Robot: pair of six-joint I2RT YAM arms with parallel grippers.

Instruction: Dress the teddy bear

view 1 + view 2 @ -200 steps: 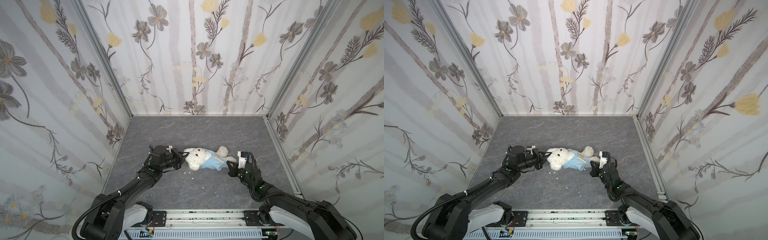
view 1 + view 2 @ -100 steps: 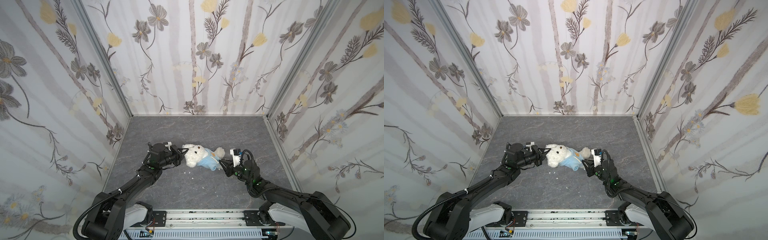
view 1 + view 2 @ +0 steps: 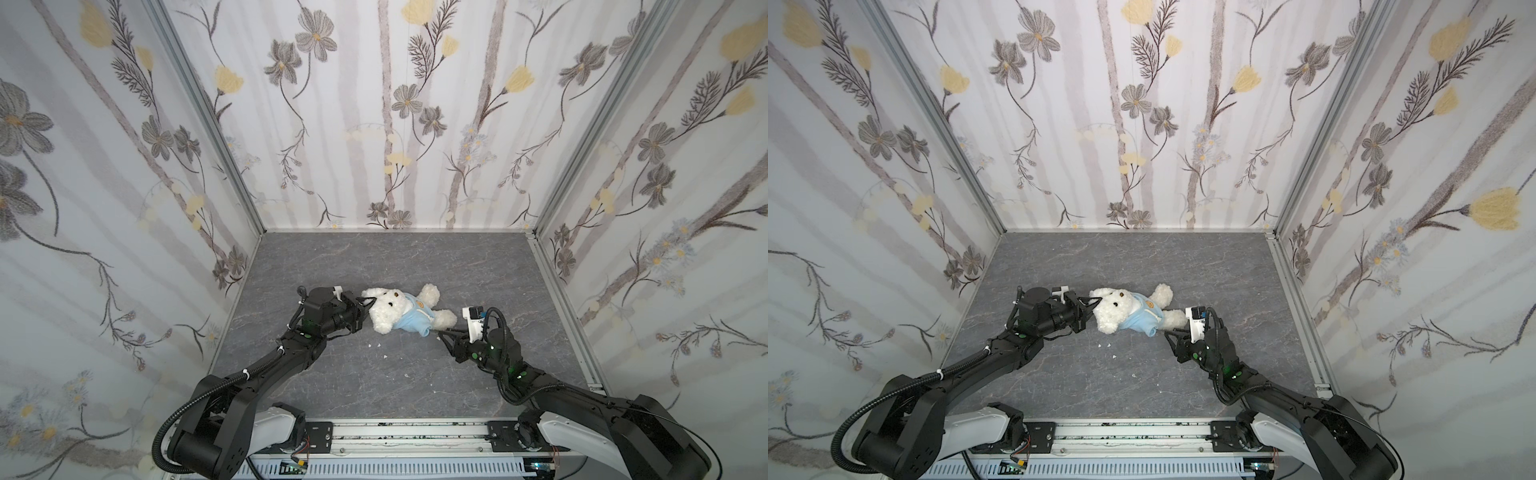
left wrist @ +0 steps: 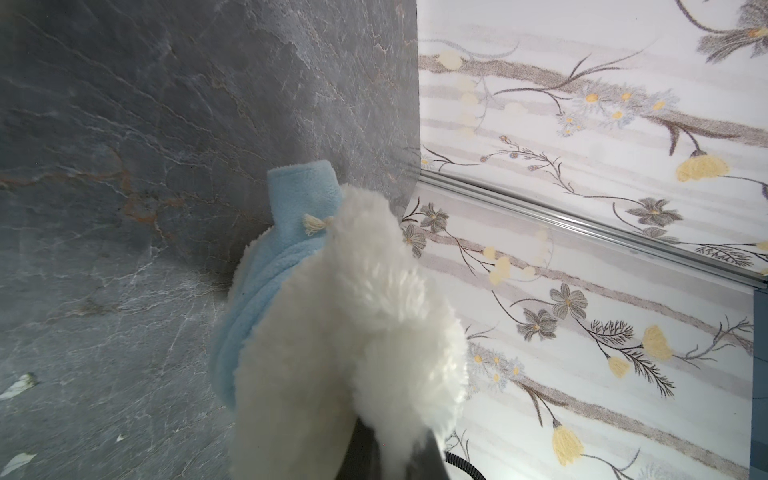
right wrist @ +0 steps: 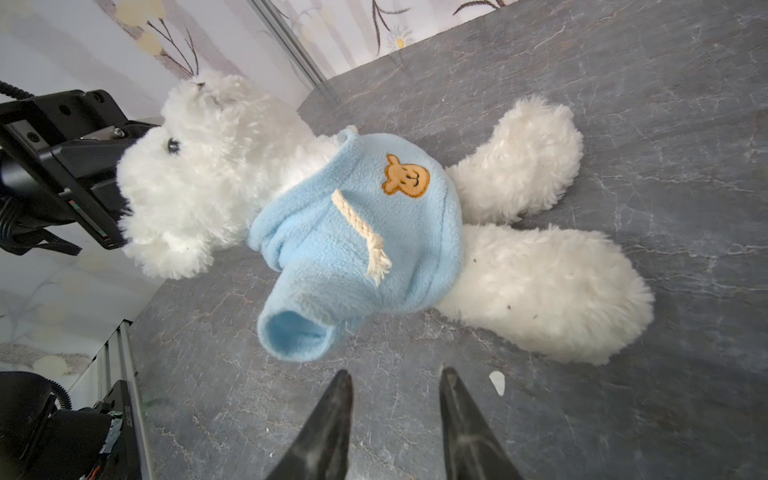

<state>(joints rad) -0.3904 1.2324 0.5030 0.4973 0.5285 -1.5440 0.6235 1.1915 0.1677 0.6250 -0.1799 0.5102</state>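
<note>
Your right gripper (image 5: 395, 374), shut against the lower half of the teddy bear (image 3: 386, 311) a second ago, has let go and parted its fingers, now just clear of the sleeve of the hoodie (image 5: 365, 232).

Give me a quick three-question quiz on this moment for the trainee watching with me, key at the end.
1. True or false: the right gripper is clamped on the light-blue hoodie.
2. Where does the left gripper grip the teddy bear? A: at its head. B: at a leg. C: at its belly.
3. In the right wrist view, does a paw poke out of the sleeve cuff nearest the right gripper?
Key: 1 false, its jaws stand open, short of the cloth. 2 A. 3 No, the cuff looks empty.
</note>
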